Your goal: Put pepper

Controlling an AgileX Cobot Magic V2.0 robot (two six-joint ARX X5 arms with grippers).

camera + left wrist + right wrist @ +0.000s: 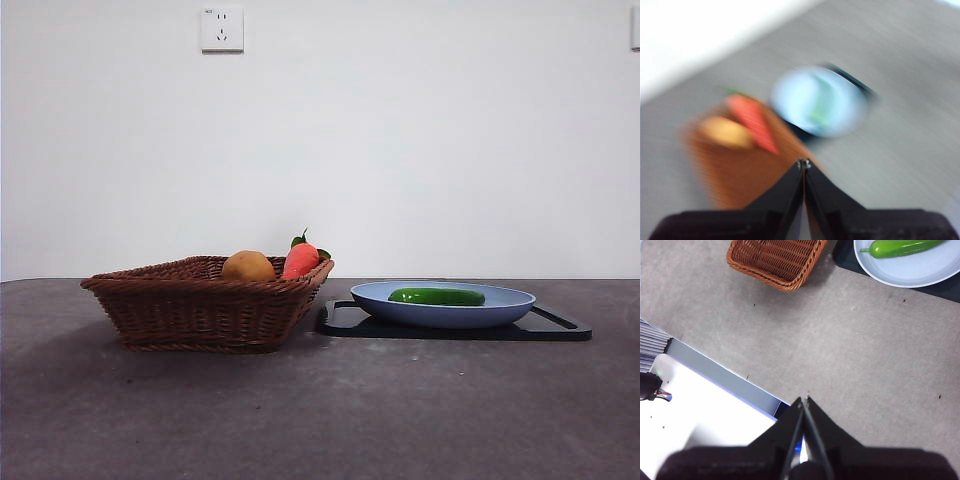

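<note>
Only the front view shows the pepper [437, 296] level on the plate [515, 304]; both grippers' fingers together.

Both claws [803, 164] [804, 400] closed, empty.

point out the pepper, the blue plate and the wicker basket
pepper [437, 296], front view, middle of its body
blue plate [505, 304], front view, bare right rim
wicker basket [195, 312], front view, front wall
</note>
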